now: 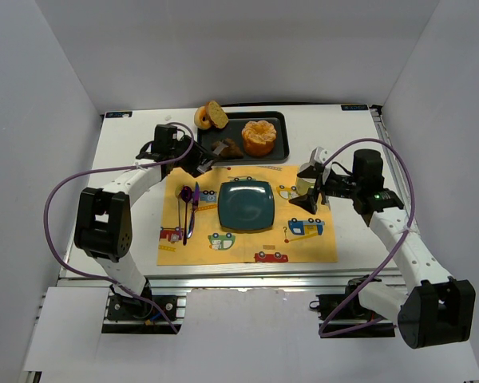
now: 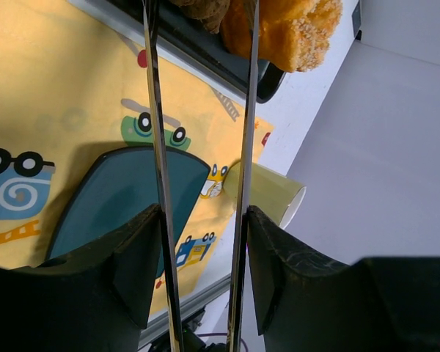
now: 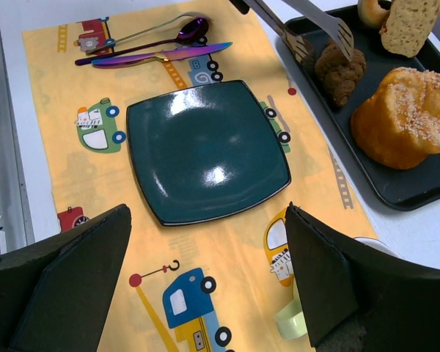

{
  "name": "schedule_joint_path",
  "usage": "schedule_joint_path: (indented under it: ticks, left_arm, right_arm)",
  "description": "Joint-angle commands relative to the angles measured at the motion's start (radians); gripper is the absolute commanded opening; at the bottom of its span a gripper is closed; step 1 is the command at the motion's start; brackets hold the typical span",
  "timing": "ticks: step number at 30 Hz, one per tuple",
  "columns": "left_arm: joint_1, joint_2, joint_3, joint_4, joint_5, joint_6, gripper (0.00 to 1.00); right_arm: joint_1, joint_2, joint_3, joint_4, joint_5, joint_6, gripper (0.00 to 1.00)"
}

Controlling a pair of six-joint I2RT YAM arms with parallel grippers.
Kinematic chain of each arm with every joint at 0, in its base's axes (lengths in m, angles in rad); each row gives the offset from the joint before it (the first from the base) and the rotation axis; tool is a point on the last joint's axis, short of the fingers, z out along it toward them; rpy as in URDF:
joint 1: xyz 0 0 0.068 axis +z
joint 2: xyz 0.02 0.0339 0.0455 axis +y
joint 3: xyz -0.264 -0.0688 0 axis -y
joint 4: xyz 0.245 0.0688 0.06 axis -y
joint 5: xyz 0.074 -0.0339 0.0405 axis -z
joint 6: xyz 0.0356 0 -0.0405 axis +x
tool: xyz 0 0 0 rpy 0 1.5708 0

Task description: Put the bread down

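Observation:
The bread [image 1: 227,148] is a small dark brown lump lying in the black tray [image 1: 281,120], left of the orange bun [image 1: 259,137]. My left gripper [image 1: 198,159] is shut on metal tongs [image 2: 155,147]. The tong blades stand apart, and their tips [image 3: 301,45] straddle the bread [image 3: 339,70] at its left end. The bread shows between the blades at the top of the left wrist view [image 2: 202,7]. My right gripper [image 1: 307,195] is open and empty above the placemat's right side, right of the teal plate [image 1: 245,205].
A ring donut [image 1: 203,117] and a sliced roll [image 1: 217,113] lie at the tray's far left corner. A spoon and a knife [image 1: 189,203] lie left of the plate. A pale green cup [image 1: 303,187] stands upright under my right gripper.

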Motion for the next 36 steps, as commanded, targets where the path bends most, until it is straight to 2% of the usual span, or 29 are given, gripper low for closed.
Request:
schedule_joint_path:
  ticks: [1,21,26,36]
  left_arm:
    - [-0.004,-0.059,0.000,0.055,0.029,-0.021,0.58]
    - [-0.004,-0.019,-0.028,0.077,0.020,-0.014,0.57]
    - [-0.004,-0.019,-0.048,0.089,0.023,-0.014,0.53]
    - [-0.006,-0.025,-0.100,0.138,0.029,-0.032,0.38]
  right_arm:
    - [-0.005,-0.024,-0.001,0.020,-0.022,-0.002,0.89]
    - [-0.010,-0.030,-0.007,0.020,-0.023,-0.005,0.90]
    - [-0.011,-0.031,-0.007,0.020,-0.027,-0.004,0.89]
    - [-0.015,-0.044,-0.006,0.022,-0.036,-0.002,0.89]
